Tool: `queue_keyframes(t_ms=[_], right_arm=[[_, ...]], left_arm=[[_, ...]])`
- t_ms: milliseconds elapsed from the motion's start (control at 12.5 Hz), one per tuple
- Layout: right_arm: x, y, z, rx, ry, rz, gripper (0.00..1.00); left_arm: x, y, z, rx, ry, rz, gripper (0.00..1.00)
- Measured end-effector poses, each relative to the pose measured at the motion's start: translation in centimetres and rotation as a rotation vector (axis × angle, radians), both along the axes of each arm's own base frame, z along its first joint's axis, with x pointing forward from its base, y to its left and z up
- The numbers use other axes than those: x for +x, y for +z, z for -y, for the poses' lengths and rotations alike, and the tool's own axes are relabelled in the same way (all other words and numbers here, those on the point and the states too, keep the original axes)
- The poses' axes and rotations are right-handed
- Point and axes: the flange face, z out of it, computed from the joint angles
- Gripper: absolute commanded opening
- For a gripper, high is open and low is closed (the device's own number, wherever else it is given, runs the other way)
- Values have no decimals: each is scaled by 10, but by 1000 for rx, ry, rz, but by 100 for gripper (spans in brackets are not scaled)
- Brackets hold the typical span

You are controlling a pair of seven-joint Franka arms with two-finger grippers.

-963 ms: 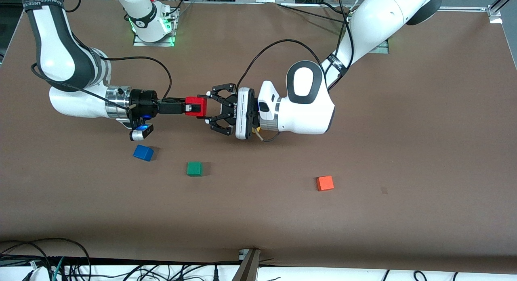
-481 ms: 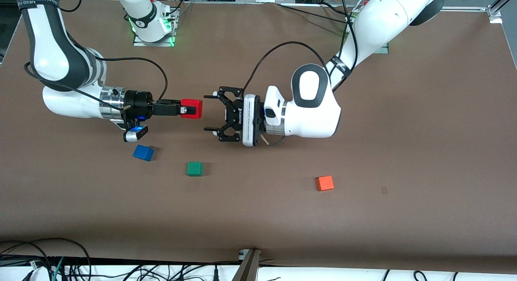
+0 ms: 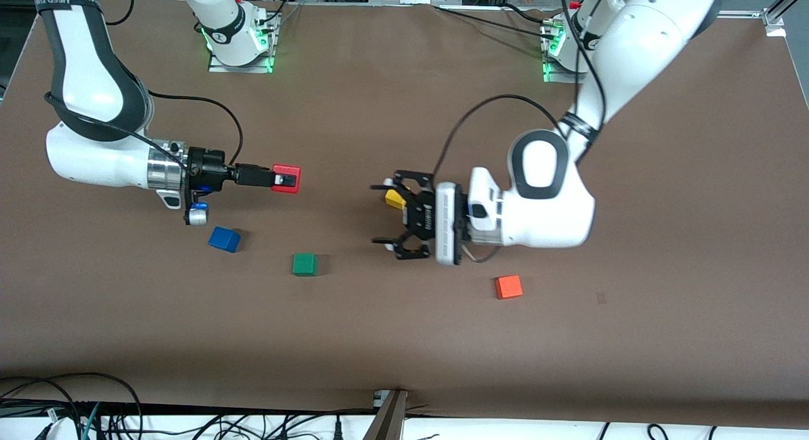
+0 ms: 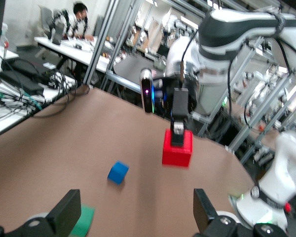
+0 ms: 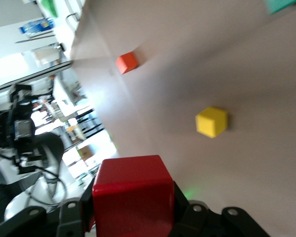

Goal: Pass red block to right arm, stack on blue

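Right end effector (image 3: 292, 179) clamped on small bright red cube (image 3: 286, 179), airborne; small bright blue cube (image 3: 224, 239) on table below, twd right arm's end. Left end effector (image 3: 387, 216) wide, empty.

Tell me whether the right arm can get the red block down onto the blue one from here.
Probably yes. The right gripper holds the red block above the table near the blue block, whose top is bare; the open left gripper is well clear.

Matt brown table (image 3: 404, 339); smooth, faintly glossy red block (image 3: 287, 178); glossy white arm shells.
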Motion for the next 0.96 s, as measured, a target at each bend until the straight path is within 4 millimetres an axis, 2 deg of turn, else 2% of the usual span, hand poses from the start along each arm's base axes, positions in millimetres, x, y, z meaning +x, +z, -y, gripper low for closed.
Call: queue_keyframes(t_ms=[241, 561, 722, 802, 963], right_arm=[[8, -30, 31, -282, 78, 76, 5], [18, -43, 58, -634, 256, 208, 5], [25, -69, 70, -780, 344, 254, 5], [32, -92, 77, -887, 422, 296, 5], [38, -117, 80, -969, 490, 356, 5]], left_arm=[[30, 7, -83, 100, -22, 68, 100], [45, -1, -195, 218, -76, 42, 100], [46, -11, -259, 304, -80, 4, 100], [43, -13, -301, 364, -93, -30, 100], [37, 4, -342, 499, -88, -71, 100]])
